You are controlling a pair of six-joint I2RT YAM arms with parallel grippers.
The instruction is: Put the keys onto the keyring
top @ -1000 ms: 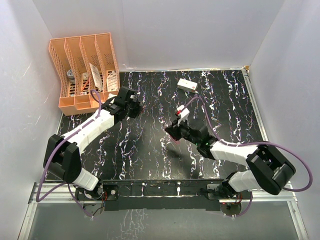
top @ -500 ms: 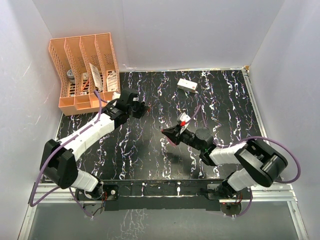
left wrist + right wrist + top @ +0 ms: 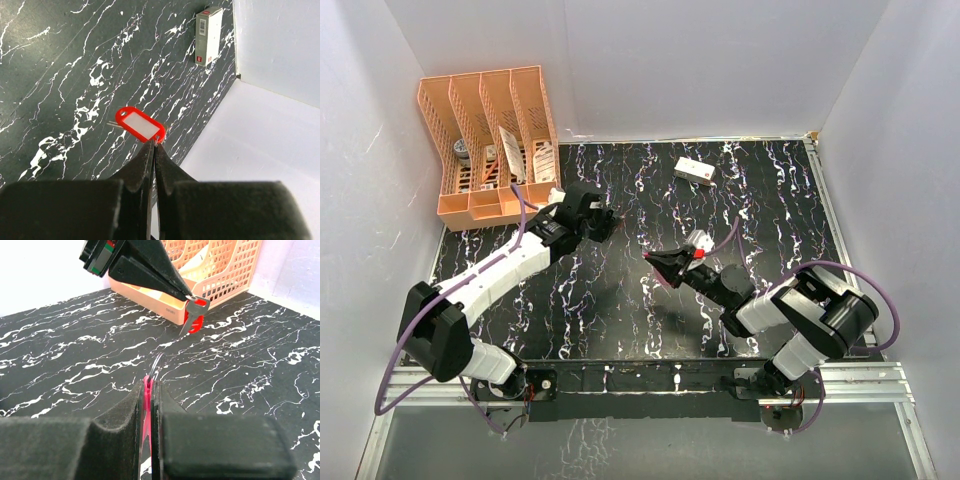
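My left gripper point(image 3: 154, 145) is shut on the end of the keys. The red-headed key point(image 3: 140, 124) sticks out past the tips, and a pale metal key point(image 3: 112, 123) peeks from behind it. In the right wrist view the same keys point(image 3: 194, 314) hang from the left gripper's tips point(image 3: 187, 295), above the table. My right gripper point(image 3: 151, 382) is shut on the pink tag of the keyring. Its thin metal ring point(image 3: 157, 364) pokes out of the tips, a short way below and left of the keys. From above, both grippers point(image 3: 610, 220) point(image 3: 652, 260) point at each other mid-table.
An orange file rack point(image 3: 490, 140) stands at the back left, just behind the left gripper, and shows in the right wrist view point(image 3: 220, 270). A white box with red marks point(image 3: 694, 171) lies near the back wall point(image 3: 208, 36). White walls enclose the black marbled table point(image 3: 620, 310).
The right arm has folded back toward its base, and its gripper has levelled out to point left at the left gripper. The left gripper has shifted slightly right. Both stay shut.
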